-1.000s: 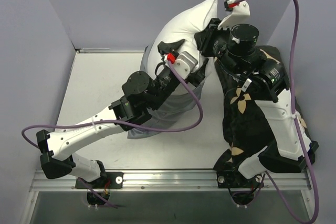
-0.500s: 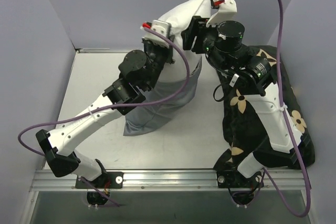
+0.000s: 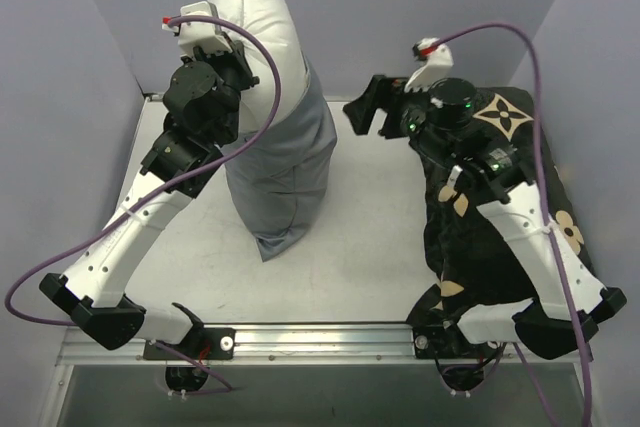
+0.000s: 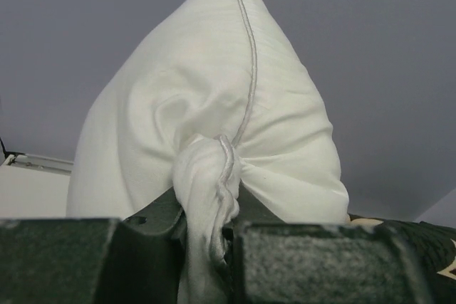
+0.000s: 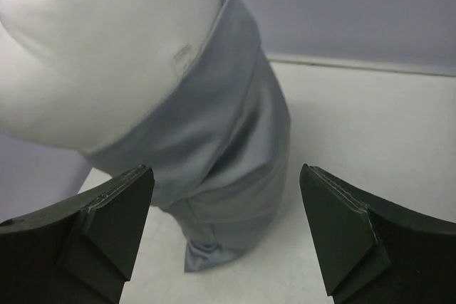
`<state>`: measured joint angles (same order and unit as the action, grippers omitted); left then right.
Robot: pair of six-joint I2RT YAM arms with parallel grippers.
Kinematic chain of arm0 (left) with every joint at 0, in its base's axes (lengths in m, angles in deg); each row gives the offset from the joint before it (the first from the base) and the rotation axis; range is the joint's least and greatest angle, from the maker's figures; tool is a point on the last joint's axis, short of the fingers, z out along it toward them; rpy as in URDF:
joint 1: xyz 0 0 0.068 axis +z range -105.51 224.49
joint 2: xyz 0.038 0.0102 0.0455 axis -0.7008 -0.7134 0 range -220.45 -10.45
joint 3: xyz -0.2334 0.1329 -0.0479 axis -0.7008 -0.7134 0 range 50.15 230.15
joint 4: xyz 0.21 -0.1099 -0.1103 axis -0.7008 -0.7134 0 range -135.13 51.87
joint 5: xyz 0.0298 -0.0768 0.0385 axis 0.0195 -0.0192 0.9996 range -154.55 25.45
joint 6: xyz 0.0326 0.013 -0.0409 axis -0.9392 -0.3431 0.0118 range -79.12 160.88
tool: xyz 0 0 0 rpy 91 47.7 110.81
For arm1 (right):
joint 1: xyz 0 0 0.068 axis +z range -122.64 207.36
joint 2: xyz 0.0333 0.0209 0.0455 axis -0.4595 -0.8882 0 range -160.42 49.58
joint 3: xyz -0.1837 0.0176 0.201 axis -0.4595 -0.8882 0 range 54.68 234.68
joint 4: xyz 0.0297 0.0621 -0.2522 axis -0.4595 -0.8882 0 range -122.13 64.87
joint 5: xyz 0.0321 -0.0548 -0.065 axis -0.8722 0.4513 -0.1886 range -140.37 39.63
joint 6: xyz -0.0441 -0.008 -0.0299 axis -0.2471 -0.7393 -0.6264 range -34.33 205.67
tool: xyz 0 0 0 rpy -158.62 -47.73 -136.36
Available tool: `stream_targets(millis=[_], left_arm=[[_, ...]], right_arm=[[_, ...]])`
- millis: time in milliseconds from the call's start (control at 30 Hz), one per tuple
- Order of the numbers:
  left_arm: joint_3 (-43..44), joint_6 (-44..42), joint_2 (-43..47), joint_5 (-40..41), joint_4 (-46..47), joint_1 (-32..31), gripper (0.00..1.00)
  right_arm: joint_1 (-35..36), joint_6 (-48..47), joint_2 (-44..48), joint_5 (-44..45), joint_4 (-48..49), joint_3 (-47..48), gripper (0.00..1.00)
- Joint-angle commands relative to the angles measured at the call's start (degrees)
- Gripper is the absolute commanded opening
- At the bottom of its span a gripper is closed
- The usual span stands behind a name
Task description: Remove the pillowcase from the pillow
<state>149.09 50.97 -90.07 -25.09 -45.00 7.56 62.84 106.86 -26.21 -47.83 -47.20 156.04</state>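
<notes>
1. In the top view, the left gripper (image 3: 232,59) was closed tight on the upper left side of the pillow (image 3: 258,7) and held it upright.
2. The white upper half of the pillow was bare. The grey pillowcase (image 3: 290,162) sheathed only the lower half.
3. The pillowcase's bottom corner reached down to the table (image 3: 370,247). It seemed to rest there, though contact was hard to confirm from above.
4. The right gripper (image 3: 362,115) stood to the right of the pillow, apart from it. Its jaws were spread wide and held nothing.
5. The black cushion (image 3: 505,117) with tan flowers lay farther right of the pillow, under the right arm.
6. In the left wrist view, the left gripper (image 4: 206,236) had pinched a bunched fold of the pillow (image 4: 214,105) along its seam. The rest of the pillow swelled upward above the jaws.
7. In the right wrist view, both fingers (image 5: 114,211) of the right gripper (image 5: 226,176) stood far apart and nothing lay between them.
8. Beyond them the pillow (image 5: 92,55) filled the upper left, with the pillowcase (image 5: 228,126) gathered below its bare part.
9. A small label (image 5: 183,55) sat on the pillow just above the pillowcase's edge.
</notes>
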Motion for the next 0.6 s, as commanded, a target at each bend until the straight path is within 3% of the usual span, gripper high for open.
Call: stream_targets(millis=[0,33,267,400,567], left_arm=[[0.38,0.37,0.42,-2.10,-8.50,-0.07,0.00],[0.38,0.46,1.03,-2.37,-9.38,0.19,0.00],[0.38,1.34,3.50,-3.95,-11.67,1.07,0.00],[0.64,0.99,3.67,-4.39,-12.20,1.16,0.00],[1.26,0.81,3.68,-4.57,-12.29,1.16,0.00]], right_arm=[[-0.76,1.75,-1.20,-14.12,12.19,-13.68,0.86],[-0.94,2.88,-1.81,-18.50,17.27,-15.65,0.86],[-5.16,14.90,-10.69,-23.72,30.23,-21.03,0.87],[-5.25,20.63,-13.76,-20.04,32.87,-21.03,0.87],[-4.29,26.79,-15.97,-18.37,33.58,-22.51,0.80]])
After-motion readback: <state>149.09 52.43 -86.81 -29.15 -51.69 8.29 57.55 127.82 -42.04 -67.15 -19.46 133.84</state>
